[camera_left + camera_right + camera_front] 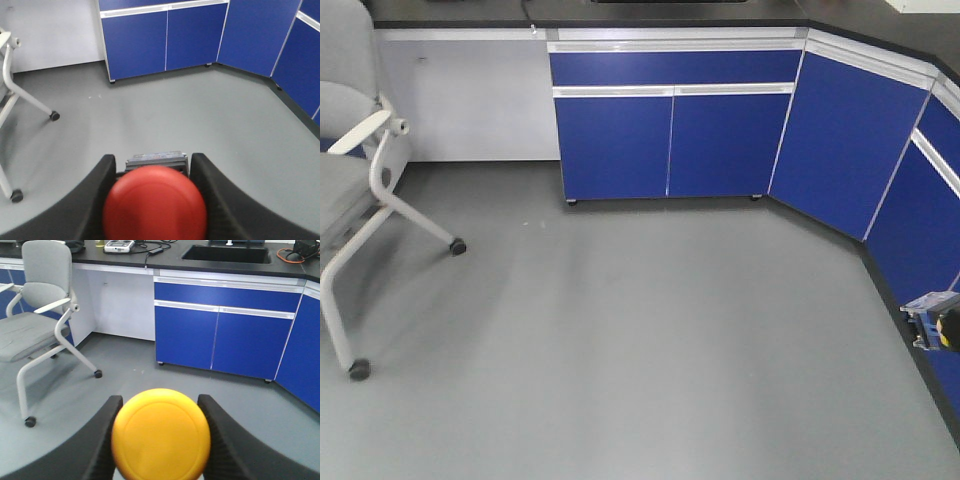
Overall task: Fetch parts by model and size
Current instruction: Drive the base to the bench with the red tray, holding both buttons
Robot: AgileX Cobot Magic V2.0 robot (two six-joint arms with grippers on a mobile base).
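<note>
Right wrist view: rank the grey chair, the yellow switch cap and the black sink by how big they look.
1. grey chair
2. yellow switch cap; it looks this big only because it sits right at the lens, so its true rank is unsure
3. black sink

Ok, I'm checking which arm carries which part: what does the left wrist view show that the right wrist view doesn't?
Only the left wrist view: the red-capped switch, held between the fingers of the left gripper. Only the right wrist view: the yellow-capped switch in the right gripper, plus the black countertop with its sink. Both share the grey floor, the blue cabinets and the grey chair, though the left view catches only the chair's legs.
</note>
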